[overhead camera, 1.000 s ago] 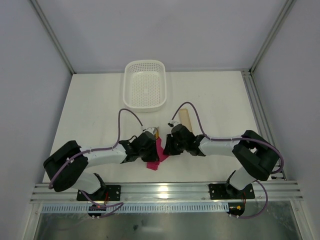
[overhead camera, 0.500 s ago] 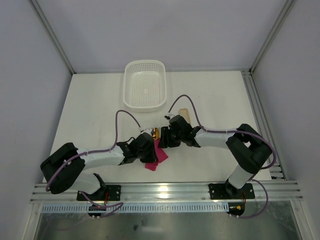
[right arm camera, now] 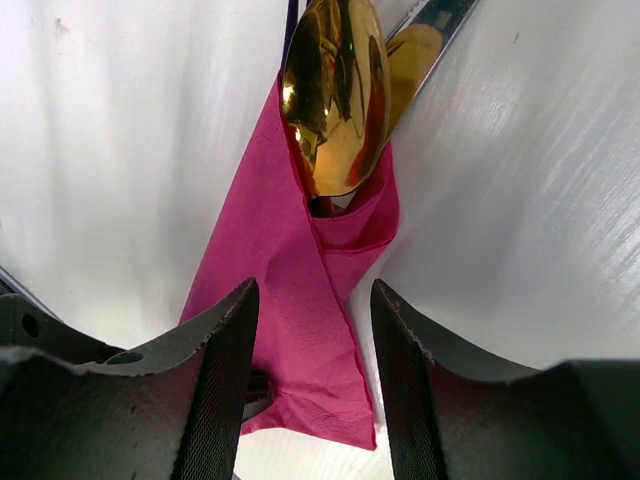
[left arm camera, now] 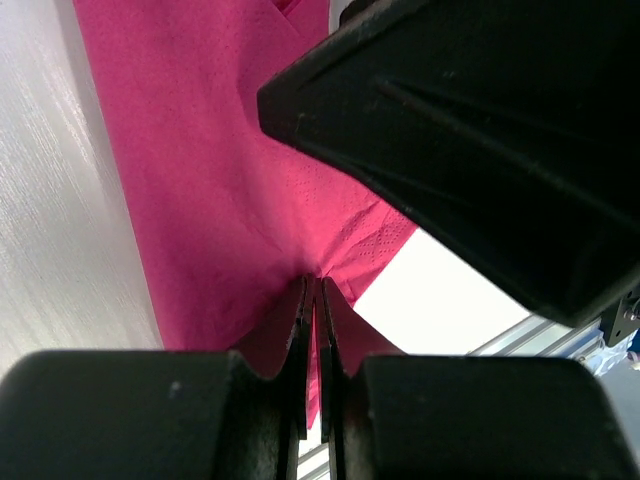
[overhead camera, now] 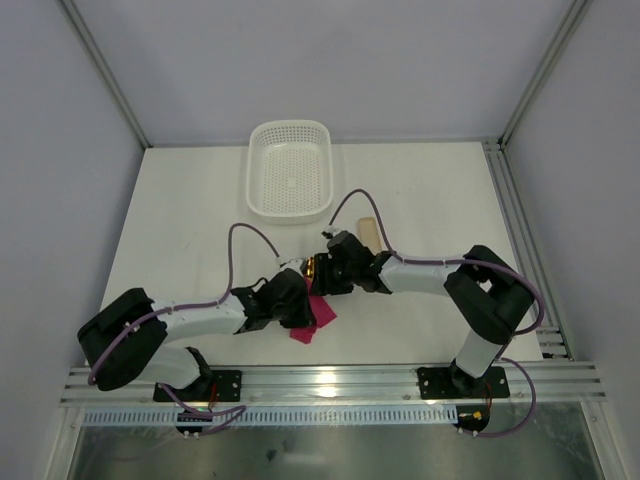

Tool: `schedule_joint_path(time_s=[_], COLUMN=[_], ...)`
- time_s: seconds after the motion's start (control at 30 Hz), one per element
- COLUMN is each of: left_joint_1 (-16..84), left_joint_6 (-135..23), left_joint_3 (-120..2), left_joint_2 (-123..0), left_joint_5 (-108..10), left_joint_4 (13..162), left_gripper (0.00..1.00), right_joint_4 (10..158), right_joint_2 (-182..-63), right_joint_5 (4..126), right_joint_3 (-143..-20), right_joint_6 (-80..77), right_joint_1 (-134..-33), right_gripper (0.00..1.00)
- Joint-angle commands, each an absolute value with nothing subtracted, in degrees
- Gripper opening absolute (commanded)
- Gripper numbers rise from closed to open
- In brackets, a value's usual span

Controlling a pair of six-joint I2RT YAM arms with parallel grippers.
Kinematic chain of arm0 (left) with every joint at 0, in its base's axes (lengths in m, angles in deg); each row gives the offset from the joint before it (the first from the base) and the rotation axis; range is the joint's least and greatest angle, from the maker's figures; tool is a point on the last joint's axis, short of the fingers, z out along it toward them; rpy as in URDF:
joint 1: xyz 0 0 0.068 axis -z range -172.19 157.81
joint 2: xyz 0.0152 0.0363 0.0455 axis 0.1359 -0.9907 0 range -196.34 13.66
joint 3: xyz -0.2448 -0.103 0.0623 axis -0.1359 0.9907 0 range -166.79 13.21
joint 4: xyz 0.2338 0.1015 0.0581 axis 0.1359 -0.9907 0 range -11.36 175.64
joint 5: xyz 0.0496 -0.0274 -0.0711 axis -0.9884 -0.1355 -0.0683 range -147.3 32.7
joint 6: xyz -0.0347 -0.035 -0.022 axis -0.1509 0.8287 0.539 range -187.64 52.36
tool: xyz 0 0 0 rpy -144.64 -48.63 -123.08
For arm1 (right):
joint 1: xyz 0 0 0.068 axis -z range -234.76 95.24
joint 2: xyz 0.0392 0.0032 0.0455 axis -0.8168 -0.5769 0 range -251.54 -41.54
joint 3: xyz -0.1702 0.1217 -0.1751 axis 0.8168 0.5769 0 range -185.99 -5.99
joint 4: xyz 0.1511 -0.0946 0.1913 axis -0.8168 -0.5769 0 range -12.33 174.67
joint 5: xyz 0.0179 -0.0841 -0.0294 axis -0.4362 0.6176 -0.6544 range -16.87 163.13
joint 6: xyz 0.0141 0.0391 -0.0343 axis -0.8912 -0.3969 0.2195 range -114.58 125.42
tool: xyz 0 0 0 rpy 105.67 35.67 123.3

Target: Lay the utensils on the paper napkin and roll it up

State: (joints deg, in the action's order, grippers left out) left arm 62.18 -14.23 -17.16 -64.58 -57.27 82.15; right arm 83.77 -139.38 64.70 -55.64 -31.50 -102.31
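- The left hand [left arm camera: 315, 300] is pinched shut on a corner of the pink paper napkin [left arm camera: 200, 150], which lies on the white counter [left arm camera: 50, 200] close to the arms.
- That pinch should be firm but gentle (thin paper rips if you tug), so it is best to hold and not pull.
- The right hand [right arm camera: 312, 300] is half open with nothing in it, one finger on each side of the folded napkin.
- The gold spoon [right arm camera: 335, 100] pokes out of the fold's far end, with another shiny utensil [right arm camera: 432, 28] just beside it.
- To roll well, I think the right hand should press low and turn the paper snug around both, slowly, so they don't slide out.
- The beige strip [overhead camera: 367, 232] and white basket [overhead camera: 290, 180] sit farther back.
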Motion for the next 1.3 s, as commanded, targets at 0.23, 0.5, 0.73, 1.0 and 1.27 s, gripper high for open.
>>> schedule_joint_path(time_s=[0.23, 0.5, 0.73, 1.0, 1.27], left_joint_1=[62.7, 62.7, 62.7, 62.7, 60.8], left_joint_6=[-13.2, -13.1, -13.0, -11.9, -17.5], left_joint_3=[-15.2, -14.7, -15.0, -16.6, -31.0], left_joint_2=[-63.6, -63.7, -63.8, -63.4, -59.0], left_joint_5=[-57.6, -57.6, -57.6, -57.8, -62.9], left_joint_4=[83.4, 83.7, 83.4, 82.2, 66.3], left_gripper=[0.08, 0.06, 0.06, 0.13, 0.44], right_joint_4=[77.6, 78.9, 82.0, 89.7, 94.3], right_joint_2=[-142.5, -143.3, -143.0, -140.8, -137.2], right_joint_5=[69.1, 69.4, 68.7, 67.8, 68.6], right_joint_3=[-57.1, -56.1, -54.3, -50.3, -48.1], right_joint_6=[-34.4, -34.4, -33.3, -31.4, -27.5], right_joint_1=[-105.6, -105.8, -105.7, -105.3, -104.4], right_gripper=[0.46, 0.34, 0.22, 0.04, 0.04])
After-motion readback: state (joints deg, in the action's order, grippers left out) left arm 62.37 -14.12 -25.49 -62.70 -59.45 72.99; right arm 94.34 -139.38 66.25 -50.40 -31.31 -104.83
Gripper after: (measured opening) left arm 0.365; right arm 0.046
